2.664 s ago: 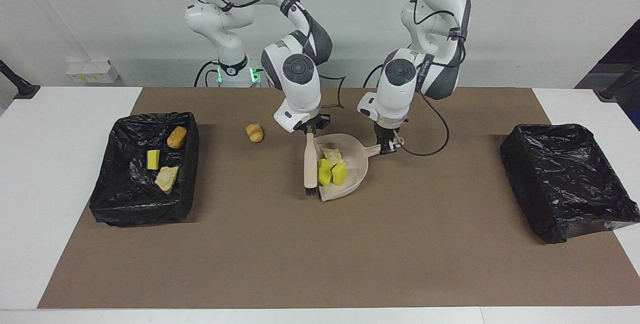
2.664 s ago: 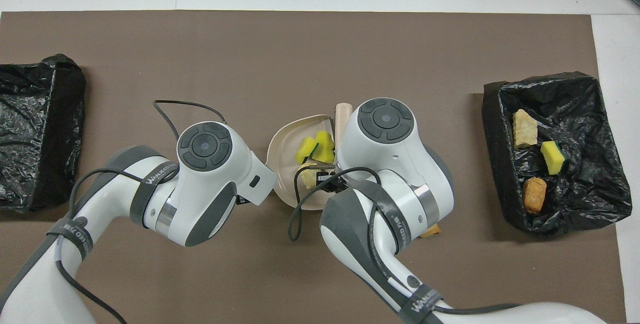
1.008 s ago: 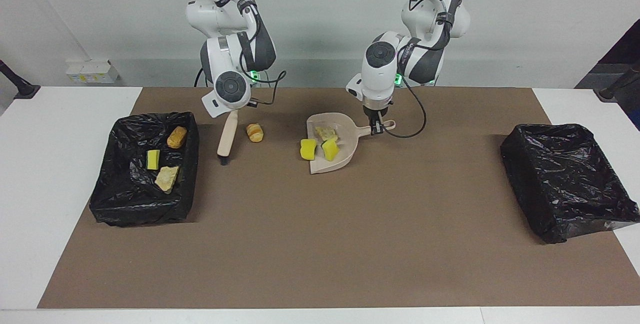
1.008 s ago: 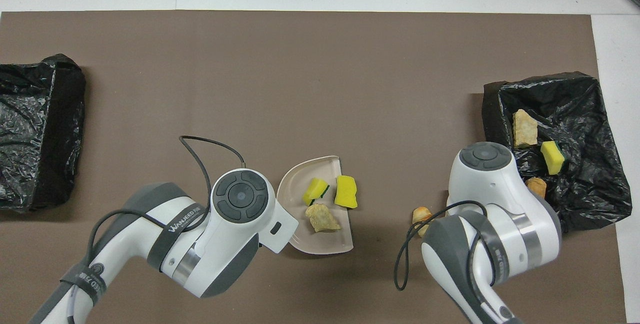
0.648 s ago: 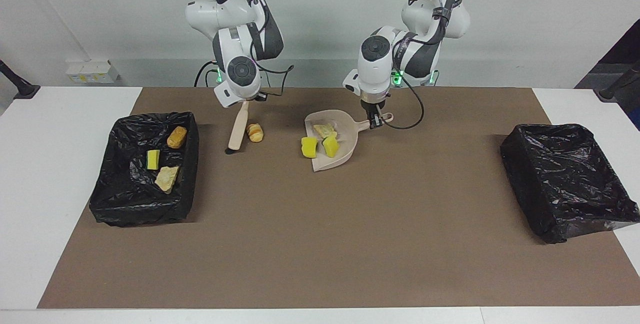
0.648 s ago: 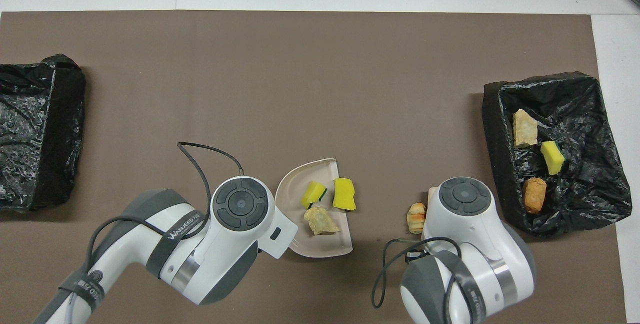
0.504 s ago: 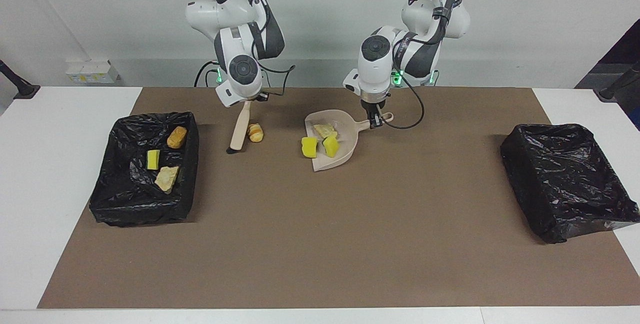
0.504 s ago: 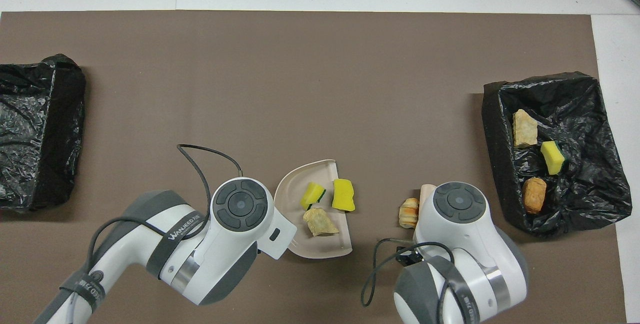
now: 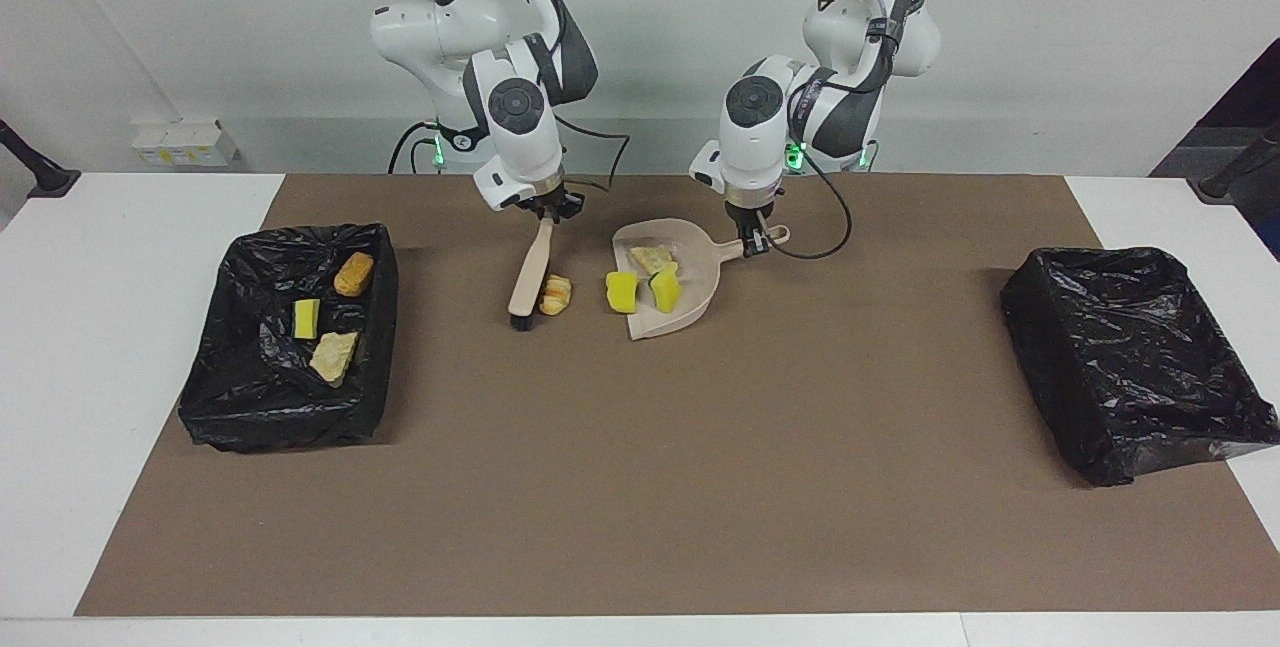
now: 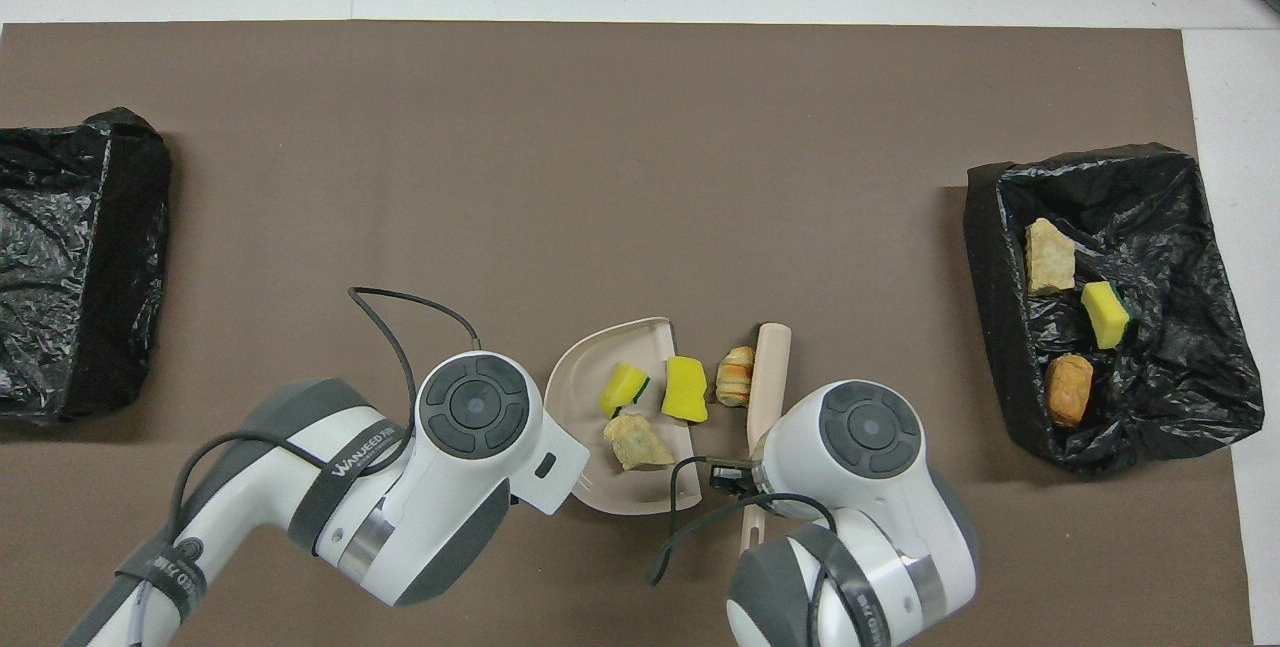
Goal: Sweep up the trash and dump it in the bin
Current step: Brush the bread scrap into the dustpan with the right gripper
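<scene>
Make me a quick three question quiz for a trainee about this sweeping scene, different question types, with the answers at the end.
1. True or false: the croissant-like lump already lies inside the dustpan.
2. Multiple choice: what is the right gripper shut on? A) the dustpan's handle B) the brush C) a yellow sponge chunk
3. Fill in: the black-lined bin at the right arm's end holds ___ scraps, while the bin at the left arm's end shows none.

Key
1. False: it lies on the mat beside the brush, short of the dustpan's mouth.
2. B; the left gripper holds the dustpan's handle.
3. three
</scene>
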Controlling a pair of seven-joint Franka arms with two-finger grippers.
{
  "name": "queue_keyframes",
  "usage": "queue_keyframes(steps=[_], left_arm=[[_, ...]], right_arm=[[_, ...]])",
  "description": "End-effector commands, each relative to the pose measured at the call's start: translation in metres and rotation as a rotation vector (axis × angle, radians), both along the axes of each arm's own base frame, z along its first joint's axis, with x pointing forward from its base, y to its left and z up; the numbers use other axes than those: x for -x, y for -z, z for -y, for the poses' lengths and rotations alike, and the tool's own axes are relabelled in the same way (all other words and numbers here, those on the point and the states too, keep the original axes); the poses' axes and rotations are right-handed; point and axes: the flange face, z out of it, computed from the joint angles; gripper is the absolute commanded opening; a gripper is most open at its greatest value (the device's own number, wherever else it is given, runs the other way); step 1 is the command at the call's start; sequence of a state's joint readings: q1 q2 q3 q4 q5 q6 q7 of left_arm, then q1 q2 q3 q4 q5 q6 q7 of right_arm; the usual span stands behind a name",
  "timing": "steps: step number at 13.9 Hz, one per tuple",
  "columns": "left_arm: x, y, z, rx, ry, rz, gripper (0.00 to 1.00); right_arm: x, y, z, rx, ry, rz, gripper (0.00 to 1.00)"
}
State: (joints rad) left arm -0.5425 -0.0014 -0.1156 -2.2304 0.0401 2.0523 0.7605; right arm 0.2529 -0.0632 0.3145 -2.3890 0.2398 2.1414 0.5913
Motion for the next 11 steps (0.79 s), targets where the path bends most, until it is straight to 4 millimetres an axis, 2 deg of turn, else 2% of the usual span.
queue_keyframes(steps=[1, 5, 6, 8, 11], left_arm=[[-0.012, 0.002, -0.022, 0.004, -0.051, 0.024, 0.00], [-0.019, 0.005, -0.029, 0.018, -0.052, 0.042, 0.00], [-0.019, 0.005, -0.028, 0.026, -0.044, 0.051, 0.00], [-0.023, 0.005, -0.029, 0.040, -0.034, 0.063, 0.00], [-0.049, 0.010, -0.057, 0.056, -0.015, 0.059, 0.00]], right_arm=[[-0.002, 0.000, -0.036, -0.050, -0.005, -0.001, 0.00], [-0.002, -0.032, -0.100, -0.108, -0.035, 0.035, 0.00], [-0.002, -0.037, -0.111, -0.116, -0.034, 0.041, 0.00], [-0.002, -0.045, -0.127, -0.130, -0.030, 0.049, 0.00], [0.000, -0.046, -0.125, -0.098, -0.071, 0.027, 0.00]])
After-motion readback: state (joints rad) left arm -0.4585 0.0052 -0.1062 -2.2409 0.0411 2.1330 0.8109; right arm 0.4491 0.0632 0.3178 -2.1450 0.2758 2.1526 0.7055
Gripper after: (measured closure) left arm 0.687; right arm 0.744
